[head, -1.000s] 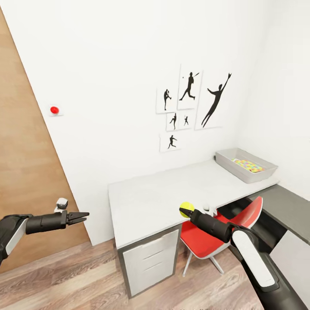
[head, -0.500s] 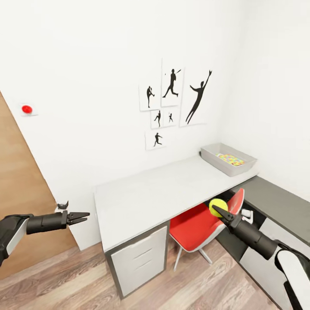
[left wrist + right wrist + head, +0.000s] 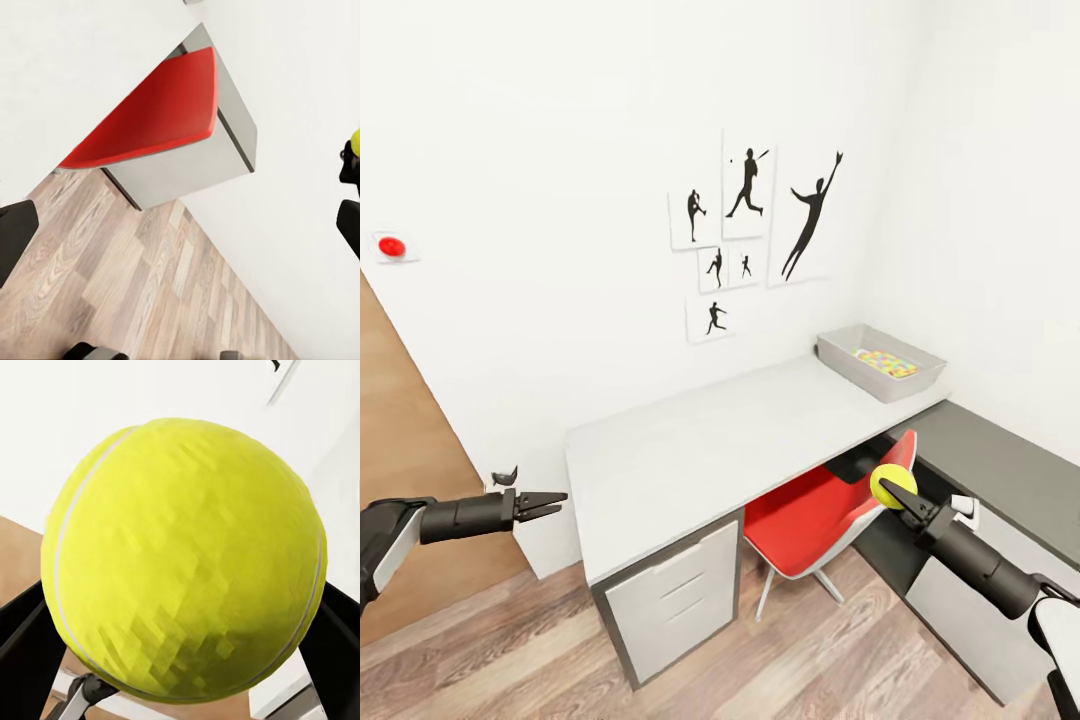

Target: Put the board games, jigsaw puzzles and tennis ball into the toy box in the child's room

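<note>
Right arm: reaching forward and up from the lower right of the head view, forearm sloping toward the swivel chair (image 3: 810,515).
Right gripper (image 3: 895,490): fingers clamping the tennis ball (image 3: 893,484) between them, in the air in front of the chair's backrest, below the edge of the worktop (image 3: 700,450).
Tennis ball: showing as plain yellow-green with a pale curved seam in the right wrist view (image 3: 184,559), dark fingers (image 3: 22,645) pressing on either side.
Left arm: extending level from the left edge of the head view, pointing toward the worktop's near end.
Left gripper (image 3: 550,500): fingers spread wide open, holding nothing, hanging apart from the worktop.
Toy box (image 3: 850,360): sitting at the far end of the worktop against the wall, light grey with sloping sides.
Jigsaw puzzle (image 3: 887,363): lying flat inside the toy box, showing a multicolour pattern.
</note>
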Motion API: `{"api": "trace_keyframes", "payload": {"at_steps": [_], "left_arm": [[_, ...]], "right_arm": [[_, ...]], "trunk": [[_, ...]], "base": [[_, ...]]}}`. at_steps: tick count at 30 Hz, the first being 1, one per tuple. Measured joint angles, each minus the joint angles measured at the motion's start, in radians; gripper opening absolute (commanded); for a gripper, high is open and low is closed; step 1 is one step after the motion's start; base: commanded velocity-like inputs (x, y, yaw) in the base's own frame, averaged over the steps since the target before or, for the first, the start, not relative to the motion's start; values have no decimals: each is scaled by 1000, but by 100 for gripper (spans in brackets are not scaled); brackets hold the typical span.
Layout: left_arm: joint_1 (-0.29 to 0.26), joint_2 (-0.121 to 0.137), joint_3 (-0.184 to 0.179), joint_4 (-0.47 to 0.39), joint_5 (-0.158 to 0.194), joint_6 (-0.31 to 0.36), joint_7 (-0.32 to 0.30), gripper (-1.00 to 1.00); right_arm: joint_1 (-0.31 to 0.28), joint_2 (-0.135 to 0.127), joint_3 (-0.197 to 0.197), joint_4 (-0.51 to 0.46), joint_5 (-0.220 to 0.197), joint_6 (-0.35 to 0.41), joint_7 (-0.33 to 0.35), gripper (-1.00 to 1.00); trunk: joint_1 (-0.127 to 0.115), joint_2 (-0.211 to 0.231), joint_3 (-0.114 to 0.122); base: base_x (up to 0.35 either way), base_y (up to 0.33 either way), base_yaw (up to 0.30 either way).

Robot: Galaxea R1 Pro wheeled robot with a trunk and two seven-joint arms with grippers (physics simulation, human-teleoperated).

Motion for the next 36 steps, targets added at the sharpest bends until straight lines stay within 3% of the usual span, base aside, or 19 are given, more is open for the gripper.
{"api": "trace_keyframes", "payload": {"at_steps": [4,10,13,24,36], "left_arm": [[0,-1,0,0,0,-2,0,100],[0,-1,0,0,-1,-4,0,100],[0,-1,0,0,-1,-5,0,100],[0,-1,0,0,-2,-5,0,100],[0,-2,1,-1,-2,-4,0,100]], "right_arm": [[0,2,1,1,8,-3,-1,-100],[0,8,3,1,86,-19,-2,-100],[0,13,3,1,101,-22,-2,-100],[0,26,2,1,108,-24,-2,-100],[0,35,3,0,111,-25,-3,-100]], "trunk": [[0,0,-6],[0,0,-8],[0,0,-8],[0,0,-8],[0,0,-8]], "base": [[98,-262,0],[103,-276,0],[103,-278,0],[135,-224,0],[225,-24,0]]}}
